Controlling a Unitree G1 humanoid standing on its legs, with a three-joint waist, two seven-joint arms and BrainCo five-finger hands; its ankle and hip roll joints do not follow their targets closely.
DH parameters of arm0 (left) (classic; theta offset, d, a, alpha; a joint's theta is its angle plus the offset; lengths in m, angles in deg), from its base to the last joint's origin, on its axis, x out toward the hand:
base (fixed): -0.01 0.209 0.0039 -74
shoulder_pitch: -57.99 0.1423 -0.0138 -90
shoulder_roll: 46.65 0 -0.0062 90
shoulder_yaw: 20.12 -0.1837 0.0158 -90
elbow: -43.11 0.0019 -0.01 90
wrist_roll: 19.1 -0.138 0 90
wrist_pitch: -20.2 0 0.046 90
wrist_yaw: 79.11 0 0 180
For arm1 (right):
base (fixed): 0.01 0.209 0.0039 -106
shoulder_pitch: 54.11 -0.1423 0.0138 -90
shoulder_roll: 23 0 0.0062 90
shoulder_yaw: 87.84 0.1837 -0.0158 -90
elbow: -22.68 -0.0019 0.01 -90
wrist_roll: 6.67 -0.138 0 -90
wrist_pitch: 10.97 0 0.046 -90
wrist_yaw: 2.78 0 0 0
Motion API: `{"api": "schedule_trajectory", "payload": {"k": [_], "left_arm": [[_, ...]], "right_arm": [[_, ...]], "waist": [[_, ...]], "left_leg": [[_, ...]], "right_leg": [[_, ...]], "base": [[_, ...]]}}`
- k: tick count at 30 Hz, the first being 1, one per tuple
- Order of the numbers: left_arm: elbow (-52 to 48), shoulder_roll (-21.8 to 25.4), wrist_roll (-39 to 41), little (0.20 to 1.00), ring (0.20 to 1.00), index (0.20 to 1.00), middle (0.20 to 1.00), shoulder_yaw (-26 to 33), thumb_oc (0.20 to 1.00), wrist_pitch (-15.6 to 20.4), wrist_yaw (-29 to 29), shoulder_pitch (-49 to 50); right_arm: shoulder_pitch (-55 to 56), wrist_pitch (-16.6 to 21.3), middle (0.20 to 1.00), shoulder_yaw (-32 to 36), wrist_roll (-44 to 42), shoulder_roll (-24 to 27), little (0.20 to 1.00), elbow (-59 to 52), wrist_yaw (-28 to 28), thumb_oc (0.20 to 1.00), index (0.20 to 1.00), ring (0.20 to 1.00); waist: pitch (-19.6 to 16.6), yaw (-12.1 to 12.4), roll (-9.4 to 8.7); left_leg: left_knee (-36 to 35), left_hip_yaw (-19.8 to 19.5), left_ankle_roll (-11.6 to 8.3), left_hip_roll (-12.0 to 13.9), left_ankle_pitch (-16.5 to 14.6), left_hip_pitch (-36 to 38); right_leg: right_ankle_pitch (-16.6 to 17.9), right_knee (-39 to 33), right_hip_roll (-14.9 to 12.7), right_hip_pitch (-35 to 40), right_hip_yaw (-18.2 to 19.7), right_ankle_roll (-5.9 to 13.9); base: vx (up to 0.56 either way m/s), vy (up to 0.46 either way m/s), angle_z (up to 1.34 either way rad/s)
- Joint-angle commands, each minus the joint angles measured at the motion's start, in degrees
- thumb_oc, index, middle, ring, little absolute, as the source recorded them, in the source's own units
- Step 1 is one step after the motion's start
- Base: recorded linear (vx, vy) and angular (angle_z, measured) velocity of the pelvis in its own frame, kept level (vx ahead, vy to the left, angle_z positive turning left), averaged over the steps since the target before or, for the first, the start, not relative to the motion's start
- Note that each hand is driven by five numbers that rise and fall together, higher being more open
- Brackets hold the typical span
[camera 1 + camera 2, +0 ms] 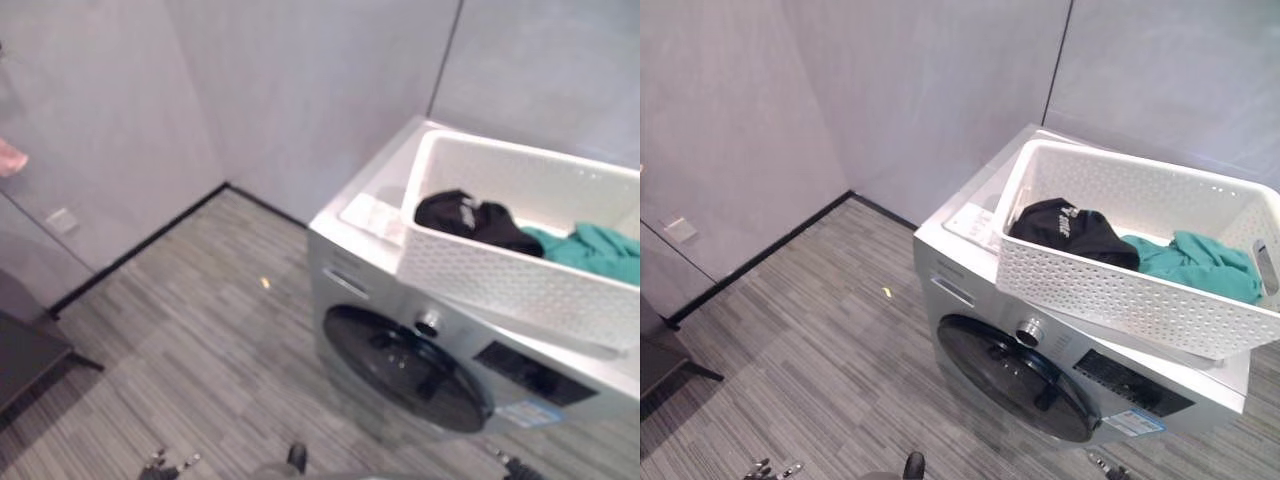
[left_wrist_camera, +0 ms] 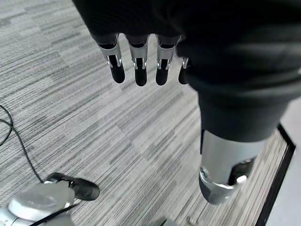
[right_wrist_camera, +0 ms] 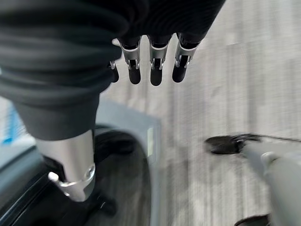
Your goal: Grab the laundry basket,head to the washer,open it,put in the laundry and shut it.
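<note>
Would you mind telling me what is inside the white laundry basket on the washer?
The laundry basket holds a black garment and a teal garment beside it. Whatever lies beneath them is covered, and the near wall hides the basket's floor.

The laundry basket (image 1: pixel 1110 285) looks like matt white plastic, its walls perforated all over. Soft cloth lies in it: a black garment (image 1: pixel 1070 232) and a teal one (image 1: pixel 1195 262). The washer (image 1: pixel 970 290) has smooth silver-grey panels and a glossy dark door (image 1: pixel 1015 390). The floor (image 1: pixel 820 340) is grey streaked carpet, matt.
</note>
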Motion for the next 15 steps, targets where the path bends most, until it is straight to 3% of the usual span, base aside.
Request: {"api": "schedule_trajectory", "payload": {"k": [1,15], "left_arm": [[1.5,-0.6,0.8,1.000,1.000,1.000,1.000,-0.4,1.000,2.1,-0.3,-1.3],[1.1,-1.2,0.8,1.000,1.000,1.000,1.000,-1.0,1.000,2.5,-1.6,-2.6]], "right_arm": [[0.3,0.8,1.000,0.6,-2.4,1.6,1.000,1.7,-1.0,1.000,1.000,1.000],[0.5,0.0,1.000,-2.0,-1.6,-0.8,1.000,2.6,-0.7,1.000,1.000,1.000]], "waist": [[-1.6,0.1,1.78],[-1.8,-0.3,1.71]], "left_leg": [[1.5,4.0,-1.64,3.2,0.8,-2.6],[1.3,3.8,-1.58,3.1,0.7,-2.3]], "right_leg": [[-4.4,3.1,-1.5,0.5,1.3,3.38],[-4.2,3.1,-1.7,0.7,1.5,3.37]], "base": [[0.00,0.000,0.00],[0.00,0.000,0.00]]}}
